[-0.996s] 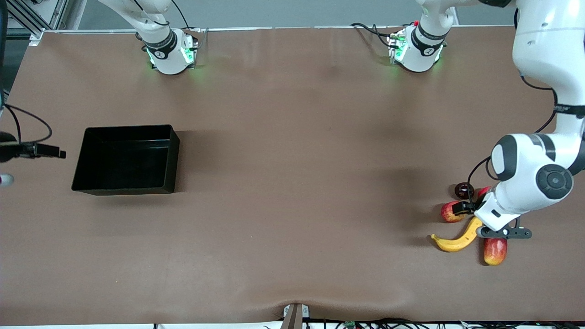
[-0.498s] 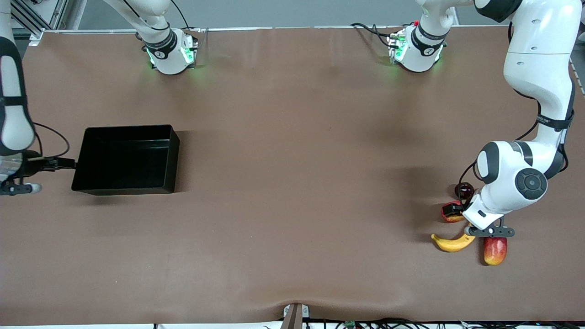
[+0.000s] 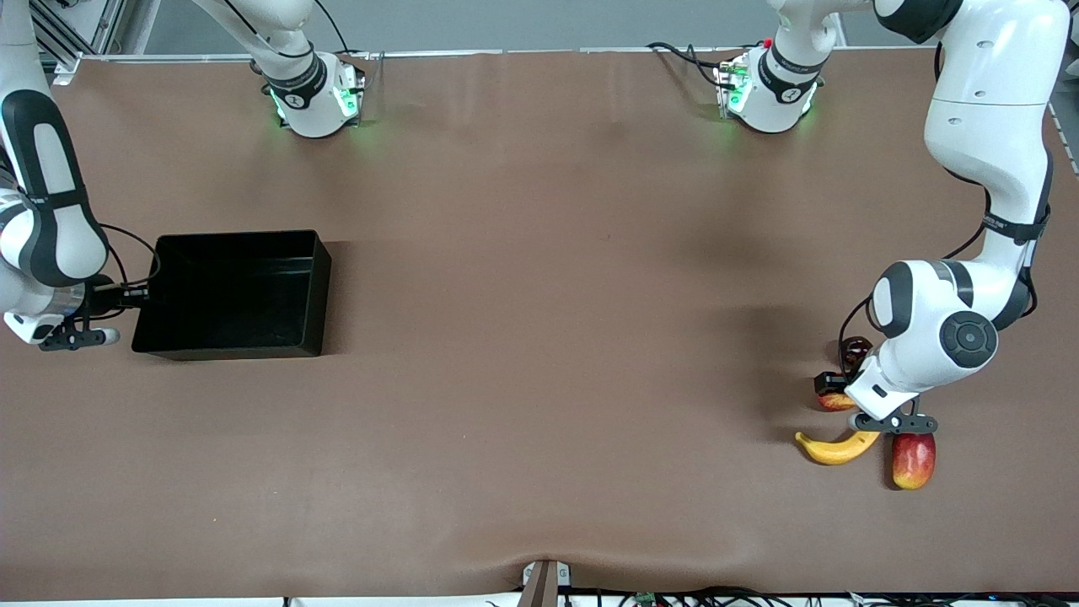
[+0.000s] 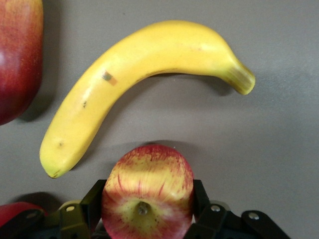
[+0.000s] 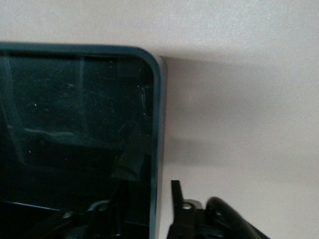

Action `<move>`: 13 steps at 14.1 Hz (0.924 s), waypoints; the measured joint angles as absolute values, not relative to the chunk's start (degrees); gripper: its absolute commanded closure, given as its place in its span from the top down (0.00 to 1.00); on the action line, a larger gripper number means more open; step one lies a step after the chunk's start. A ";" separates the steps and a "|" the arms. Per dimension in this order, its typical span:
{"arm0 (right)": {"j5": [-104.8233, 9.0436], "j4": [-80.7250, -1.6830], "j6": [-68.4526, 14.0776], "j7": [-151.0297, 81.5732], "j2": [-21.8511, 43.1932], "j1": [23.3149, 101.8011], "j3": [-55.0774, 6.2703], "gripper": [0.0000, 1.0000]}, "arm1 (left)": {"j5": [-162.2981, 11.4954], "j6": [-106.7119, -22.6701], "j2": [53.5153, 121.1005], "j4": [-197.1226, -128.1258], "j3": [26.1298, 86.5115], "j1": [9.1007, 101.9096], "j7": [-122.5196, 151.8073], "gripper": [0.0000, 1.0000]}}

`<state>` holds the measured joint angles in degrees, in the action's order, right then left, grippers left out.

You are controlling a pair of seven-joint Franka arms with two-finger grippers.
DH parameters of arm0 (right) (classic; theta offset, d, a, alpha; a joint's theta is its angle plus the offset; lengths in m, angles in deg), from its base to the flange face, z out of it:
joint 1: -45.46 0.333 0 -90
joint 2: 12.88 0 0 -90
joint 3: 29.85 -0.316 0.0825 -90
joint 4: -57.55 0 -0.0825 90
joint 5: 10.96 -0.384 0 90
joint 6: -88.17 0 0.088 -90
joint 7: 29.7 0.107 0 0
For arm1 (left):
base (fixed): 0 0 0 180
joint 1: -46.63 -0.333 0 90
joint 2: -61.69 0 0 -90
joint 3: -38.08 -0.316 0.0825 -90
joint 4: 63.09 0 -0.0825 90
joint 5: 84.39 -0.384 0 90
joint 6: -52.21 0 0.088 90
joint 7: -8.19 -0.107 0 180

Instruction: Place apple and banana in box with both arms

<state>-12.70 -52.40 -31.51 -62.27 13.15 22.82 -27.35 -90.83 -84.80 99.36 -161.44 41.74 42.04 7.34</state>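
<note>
The apple (image 3: 836, 402), red streaked with yellow, sits on the table between the fingers of my left gripper (image 3: 830, 389). In the left wrist view both black fingers (image 4: 95, 194) press the sides of the apple (image 4: 149, 169), so my left gripper (image 4: 148, 193) is shut on it. The yellow banana (image 3: 834, 449) (image 4: 129, 74) lies just nearer the front camera. The black box (image 3: 320, 287) stands toward the right arm's end. My right gripper (image 3: 139, 293) (image 5: 144, 196) straddles the box's end wall (image 5: 158, 124), one finger inside and one outside, with a gap showing.
A red-and-yellow mango-like fruit (image 3: 913, 461) (image 4: 17, 55) lies beside the banana. A dark red fruit (image 3: 856, 347) sits just farther from the front camera than the apple. Wide bare brown table lies between the box and the fruits.
My left gripper shifted onto the apple and its fingers closed against it. My right arm swung in from the table's end to the box's wall and its fingers narrowed.
</note>
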 measured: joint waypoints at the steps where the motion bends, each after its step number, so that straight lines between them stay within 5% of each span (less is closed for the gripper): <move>1: -12.71 -52.46 -31.50 -63.17 13.16 22.60 -27.34 0.00 | -90.83 -84.80 99.36 -161.44 41.74 42.04 6.65 0.00; 6: -12.79 -52.12 -30.26 -64.19 13.17 22.44 -27.55 0.00 | -90.83 -81.99 96.29 -160.45 43.78 42.39 5.19 0.00; 13: -14.18 -37.18 -5.86 -61.94 12.64 29.18 -28.95 0.00 | -90.83 -66.92 83.48 -160.12 48.48 43.37 8.08 0.00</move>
